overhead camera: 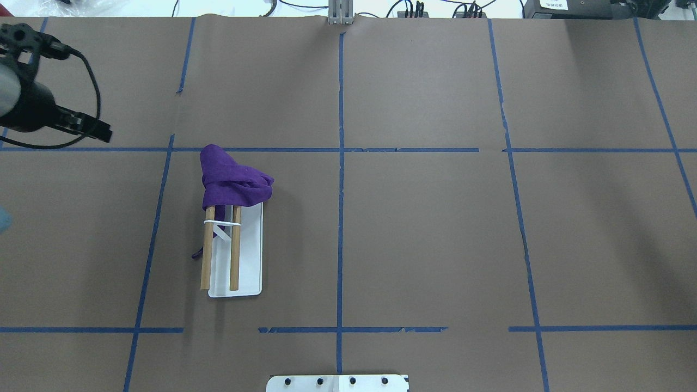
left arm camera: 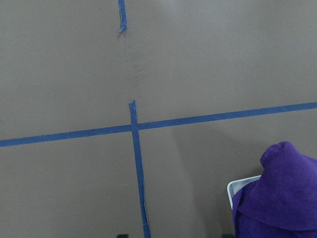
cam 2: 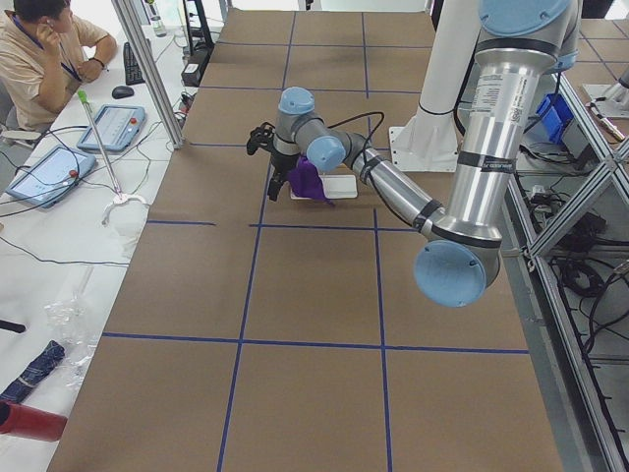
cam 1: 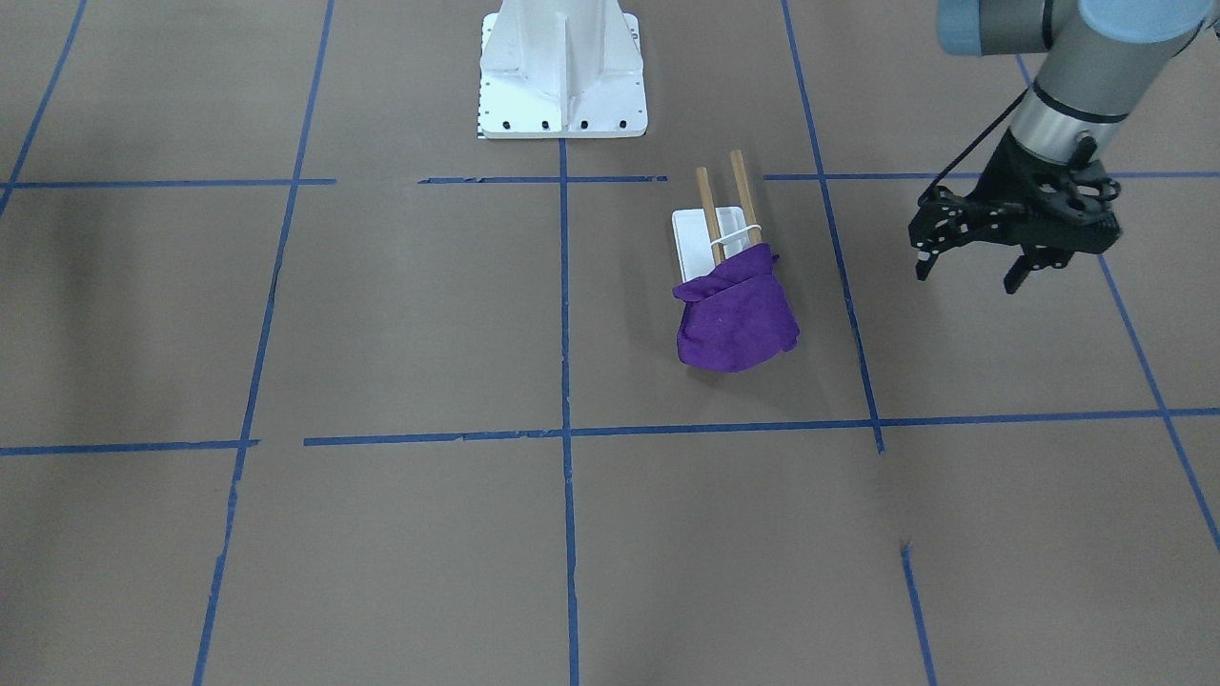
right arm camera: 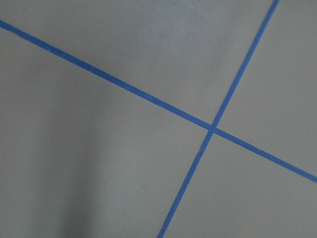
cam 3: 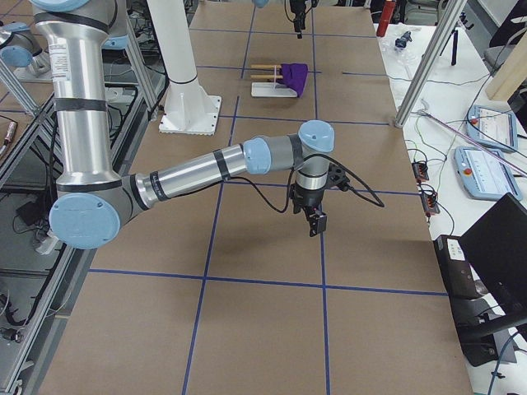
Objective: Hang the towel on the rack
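Towel (cam 1: 734,319) bunched on rack (cam 1: 710,205) end, dangling corner (overhead camera: 197,253) visible overhead

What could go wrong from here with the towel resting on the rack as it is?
1. The towel sits bunched over one end of the rack, not spread along the rods, so it may slide off the tips.
2. If the open left gripper comes in to spread it, its fingers could snag the cloth or nudge the small rack.
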Available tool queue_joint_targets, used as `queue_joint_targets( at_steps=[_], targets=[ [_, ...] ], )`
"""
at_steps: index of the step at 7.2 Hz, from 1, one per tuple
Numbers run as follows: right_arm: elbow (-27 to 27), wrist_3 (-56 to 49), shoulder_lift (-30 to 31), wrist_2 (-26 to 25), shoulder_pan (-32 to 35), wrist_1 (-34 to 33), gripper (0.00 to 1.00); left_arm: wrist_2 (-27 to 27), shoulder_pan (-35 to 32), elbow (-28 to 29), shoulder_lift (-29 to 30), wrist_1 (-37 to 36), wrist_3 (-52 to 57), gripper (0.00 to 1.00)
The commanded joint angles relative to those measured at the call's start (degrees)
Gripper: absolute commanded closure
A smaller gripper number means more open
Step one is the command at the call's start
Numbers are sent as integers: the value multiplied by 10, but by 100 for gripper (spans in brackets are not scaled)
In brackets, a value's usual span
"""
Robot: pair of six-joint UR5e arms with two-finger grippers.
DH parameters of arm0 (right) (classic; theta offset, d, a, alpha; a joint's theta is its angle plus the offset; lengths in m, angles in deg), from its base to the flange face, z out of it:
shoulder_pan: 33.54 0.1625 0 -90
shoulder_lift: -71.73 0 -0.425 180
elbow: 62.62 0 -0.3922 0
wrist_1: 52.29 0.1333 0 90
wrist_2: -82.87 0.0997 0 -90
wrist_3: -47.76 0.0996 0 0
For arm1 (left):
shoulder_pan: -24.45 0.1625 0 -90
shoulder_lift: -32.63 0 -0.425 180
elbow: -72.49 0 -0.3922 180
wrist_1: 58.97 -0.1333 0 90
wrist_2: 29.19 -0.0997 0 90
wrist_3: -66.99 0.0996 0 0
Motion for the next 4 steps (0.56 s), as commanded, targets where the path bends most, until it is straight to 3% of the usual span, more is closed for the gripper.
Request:
queue_joint_targets(
  at_steps=[1,2,3,4],
  targets=[
    [-43,19,23,76,68,2,0,42,-159,34,-19,-75,237,0],
    [-43,24,40,85,76,3,0,96,-234,114,-19,-83,312,0],
    [-44,28,41,81,76,4,0,101,-273,160,-38,-86,418,0],
    [-44,42,39,77,75,4,0,102,-315,176,-56,-92,442,0]
  ],
)
